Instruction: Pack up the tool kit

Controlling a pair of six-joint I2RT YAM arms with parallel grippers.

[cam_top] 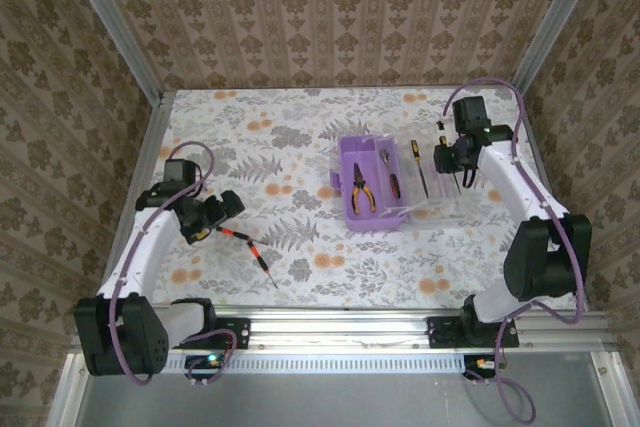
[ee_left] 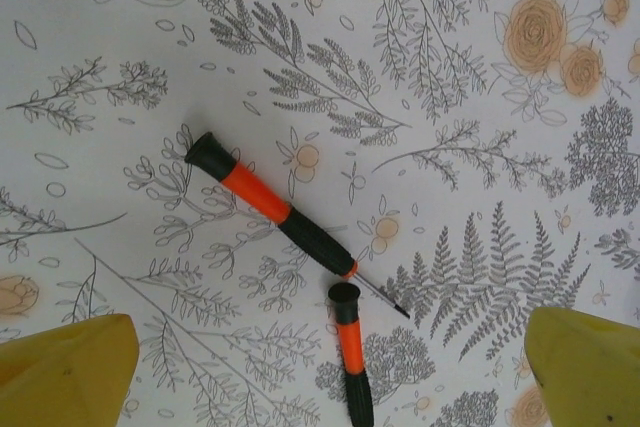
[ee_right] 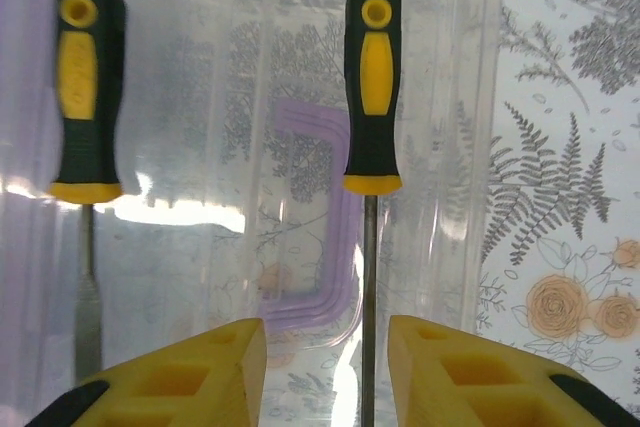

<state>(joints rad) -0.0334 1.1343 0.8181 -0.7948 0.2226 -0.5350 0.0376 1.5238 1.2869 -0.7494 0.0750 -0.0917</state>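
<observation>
The purple box (cam_top: 352,162) stands open mid-table with orange-handled pliers (cam_top: 362,191) inside. Its clear lid (cam_top: 432,199) lies flat to its right. On the lid (ee_right: 290,67) rest two yellow-black screwdrivers (ee_right: 88,97) (ee_right: 372,87). My right gripper (ee_right: 328,357) (cam_top: 452,159) is open well above the lid, its fingers higher than the right screwdriver's shaft (ee_right: 369,287) without touching it. Two small black-orange screwdrivers (ee_left: 272,207) (ee_left: 350,357) lie on the cloth. My left gripper (ee_left: 330,357) (cam_top: 215,215) hovers open over them. A red-handled wrench lies in the purple box beside the pliers.
The flowered tablecloth (cam_top: 250,137) covers the table, which is fenced by metal rails and patterned walls. In the top view the two small screwdrivers (cam_top: 238,237) (cam_top: 266,267) lie between the left arm and the box. The arm bases sit on the near rail (cam_top: 340,329).
</observation>
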